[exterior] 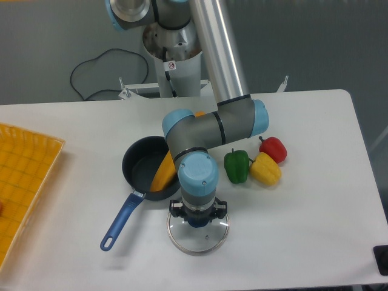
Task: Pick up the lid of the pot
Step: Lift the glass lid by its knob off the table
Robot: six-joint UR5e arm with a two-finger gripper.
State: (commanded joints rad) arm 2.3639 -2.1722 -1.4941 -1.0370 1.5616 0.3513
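A round glass pot lid (198,233) with a metal rim lies flat on the white table near the front edge. My gripper (198,219) points straight down over the lid's centre, and its body hides part of the knob and the fingertips. Whether the fingers touch the knob cannot be told from this view. A dark blue pot (145,167) with a blue handle (121,221) stands just behind and left of the lid, with a yellow-orange object (162,173) leaning inside it.
A green pepper (237,165), a yellow pepper (265,170) and a red pepper (273,148) sit right of the arm. A yellow basket stands at the left table edge. A black cable (100,73) loops behind the table.
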